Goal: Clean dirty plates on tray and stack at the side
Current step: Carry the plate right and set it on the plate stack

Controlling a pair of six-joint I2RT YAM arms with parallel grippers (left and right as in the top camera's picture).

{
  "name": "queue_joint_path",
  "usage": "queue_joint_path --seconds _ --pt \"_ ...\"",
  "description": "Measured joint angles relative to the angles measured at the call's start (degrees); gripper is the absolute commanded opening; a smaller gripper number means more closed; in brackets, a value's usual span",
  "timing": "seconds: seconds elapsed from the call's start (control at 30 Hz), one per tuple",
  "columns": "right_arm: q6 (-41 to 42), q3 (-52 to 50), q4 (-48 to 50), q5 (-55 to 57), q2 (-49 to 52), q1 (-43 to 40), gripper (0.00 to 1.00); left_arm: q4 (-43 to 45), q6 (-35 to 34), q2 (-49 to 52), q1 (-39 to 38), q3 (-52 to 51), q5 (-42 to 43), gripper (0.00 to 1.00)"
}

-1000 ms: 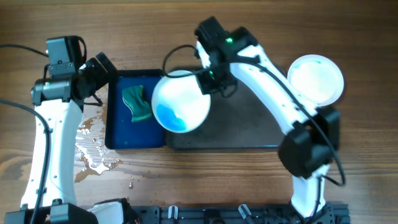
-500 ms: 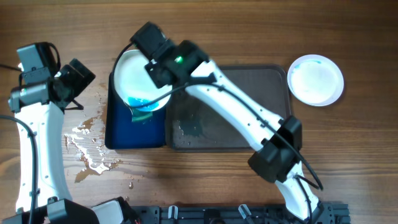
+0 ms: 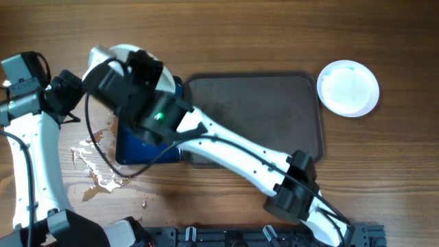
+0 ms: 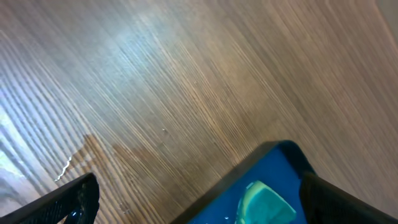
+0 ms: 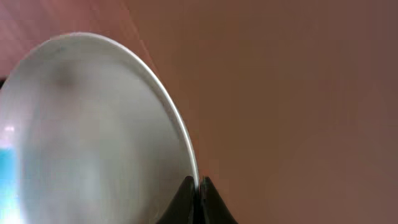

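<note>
My right gripper (image 3: 136, 66) is shut on the rim of a white plate (image 3: 110, 56) and holds it tilted over the far left corner of the blue tray (image 3: 130, 147). In the right wrist view the fingertips (image 5: 186, 190) pinch the rim of the plate (image 5: 93, 137), and a blue smear (image 5: 5, 180) shows at its left edge. The dark grey tray (image 3: 254, 116) holds no plates. A second white plate (image 3: 348, 88) lies on the table to the right of it. My left gripper (image 3: 70, 95) is open and empty, left of the blue tray.
The left wrist view shows the blue tray (image 4: 273, 168) with a green sponge (image 4: 268, 202) in it, between my open left fingers (image 4: 71, 202). Spilled water (image 3: 103, 161) lies on the wood left of the blue tray. My right arm spans both trays.
My right gripper has carried the plate left, from the grey tray across the blue tray to its far left corner. My left arm has drawn back to the left.
</note>
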Motion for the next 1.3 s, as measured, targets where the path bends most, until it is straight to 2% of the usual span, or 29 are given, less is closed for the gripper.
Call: queue_joint_path --seconds 0.13,0.3,0.5,0.67,0.87,0.97,1.07,1.2,1.3 --pt "-9.7 0.0 1.4 1.2 0.0 1.9 0.05 -0.4 -2.1 0.2 2.4 0.0 0.0 1.0" --pt "-17.6 0.0 1.8 3.5 0.0 2.1 0.04 -0.5 -3.8 0.2 3.3 0.0 0.3 1.0" --pt "-21.0 0.0 2.0 5.0 0.0 2.5 0.05 -0.9 -4.4 0.2 3.3 0.0 0.3 1.0" --pt "-20.7 0.0 2.1 5.2 0.0 2.5 0.04 -0.9 -4.5 0.2 3.3 0.0 0.5 1.0" --pt "-6.6 0.0 -4.2 0.9 0.0 2.2 0.04 -0.9 -4.5 0.3 3.3 0.0 0.7 1.0" --pt "5.1 0.0 -8.3 -7.3 0.1 2.0 0.04 -1.1 -4.5 0.3 3.3 0.0 0.7 1.0" --pt "20.8 0.0 -12.6 -20.1 0.1 -0.1 0.04 -1.8 -4.5 0.3 3.3 0.0 0.9 1.0" --pt "39.2 0.0 -19.4 -35.4 0.1 -7.3 0.04 -2.0 -4.5 0.3 3.3 0.0 1.1 1.0" --pt "50.5 0.0 -23.2 -42.8 0.1 -16.7 0.04 -2.0 -4.5 0.3 3.3 0.0 2.7 1.0"
